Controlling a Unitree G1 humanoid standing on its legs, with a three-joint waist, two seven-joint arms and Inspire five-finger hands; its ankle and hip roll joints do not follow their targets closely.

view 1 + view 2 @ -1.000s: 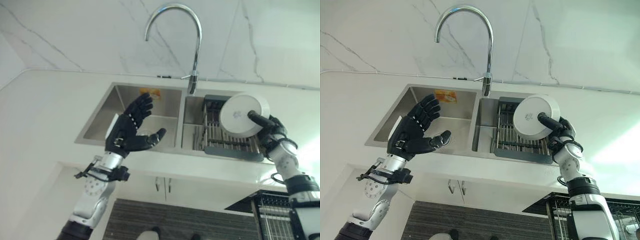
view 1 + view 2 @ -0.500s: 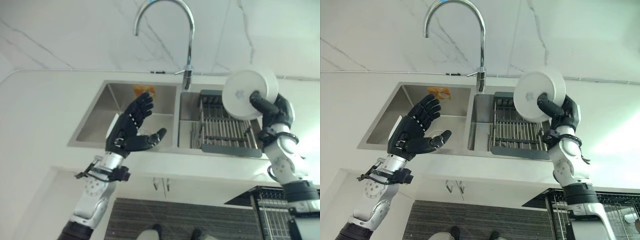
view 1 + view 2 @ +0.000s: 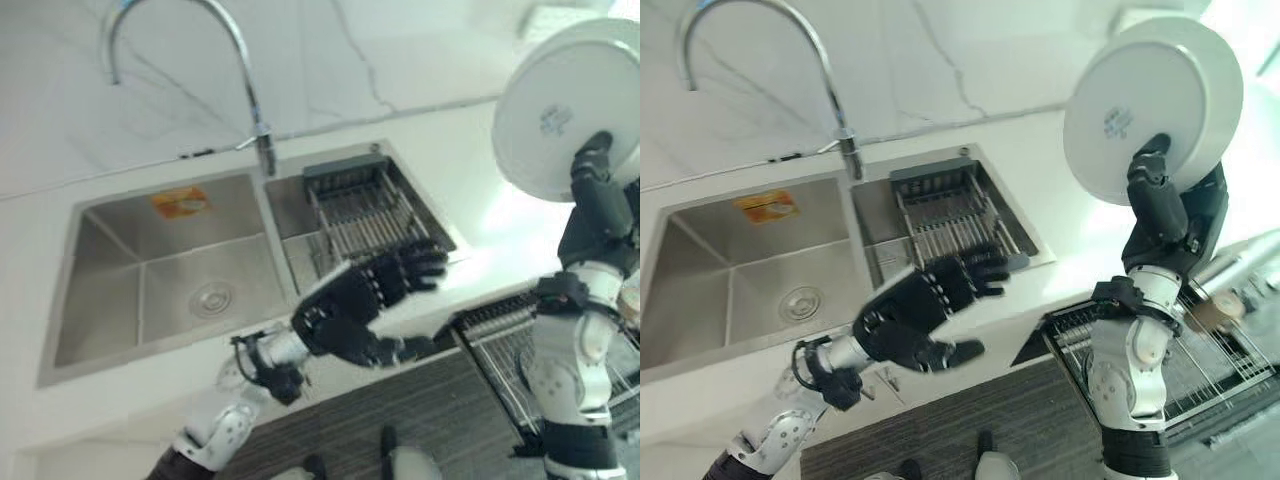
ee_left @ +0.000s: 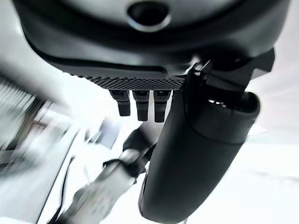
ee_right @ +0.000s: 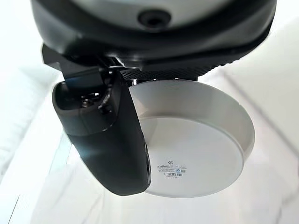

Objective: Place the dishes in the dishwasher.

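A white plate (image 3: 1150, 105) is held upright, high at the right, its underside facing me. My right hand (image 3: 1165, 215) is shut on the plate, thumb across the base; in the right wrist view the thumb (image 5: 112, 135) lies over the plate (image 5: 196, 144). The plate is above the pulled-out dishwasher rack (image 3: 1240, 350) at the lower right. My left hand (image 3: 360, 310) is open and holds nothing, palm up in front of the counter edge, below the sink's dish rack (image 3: 365, 215). In the left wrist view its fingers (image 4: 140, 102) are straight.
A double steel sink (image 3: 170, 270) is set in the white counter, with a curved tap (image 3: 262, 150) between the basins. An orange label (image 3: 180, 202) is stuck on the left basin's back wall. Dark floor (image 3: 1040, 420) lies below the counter.
The camera has swung right. My right hand has lifted the plate higher and carried it right, off the sink rack to above the dishwasher rack. My left hand has moved right.
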